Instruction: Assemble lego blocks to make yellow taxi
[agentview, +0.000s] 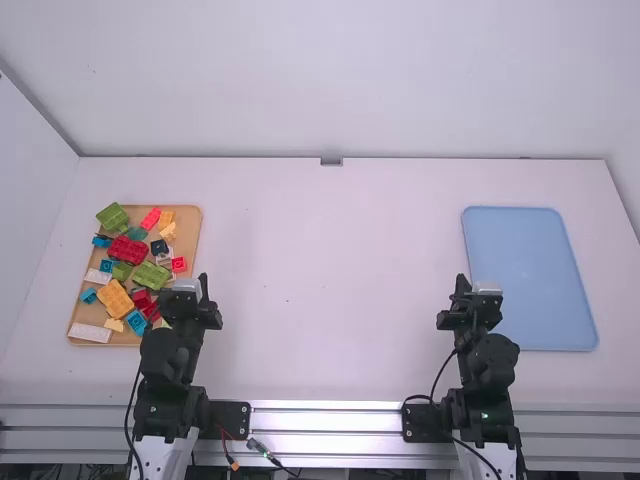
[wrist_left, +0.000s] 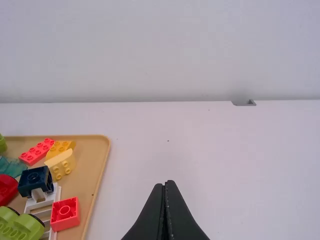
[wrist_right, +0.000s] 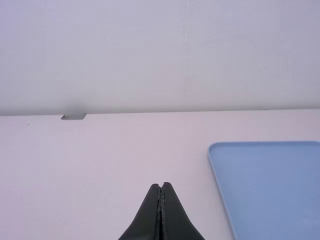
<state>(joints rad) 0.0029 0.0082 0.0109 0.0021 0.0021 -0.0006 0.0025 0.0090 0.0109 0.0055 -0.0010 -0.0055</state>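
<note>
Lego blocks (agentview: 127, 250) for the taxi are in a loose jumble on a tan tray (agentview: 190, 222), left side of the frame in the high view. Yellowish stuff, since it's a taxi: there's a chunky orange-yellow block (agentview: 116, 298) toward the lower part of the tray, plus a yellow brick (wrist_left: 66, 146) and a paler rounded piece (wrist_left: 62, 164) near the tray's upper right corner. Below those in the left wrist view you get a dark blue block (wrist_left: 36, 181) by a white slatted piece (wrist_left: 44, 201), with a bright red block (wrist_left: 65, 214) right near the tray's edge.

Left gripper (agentview: 203, 285) is pinched closed, fingertips together, just right of the tray in the high view. Right gripper (agentview: 461, 284) is the same deal, clenched on itself, over in the lower right part of the frame. It's just left of a flat blue tray (agentview: 530, 270), which lies on the right side of the white table (agentview: 330, 300). Both arms point up the frame, well apart, with a wide stretch of tabletop between them.
</note>
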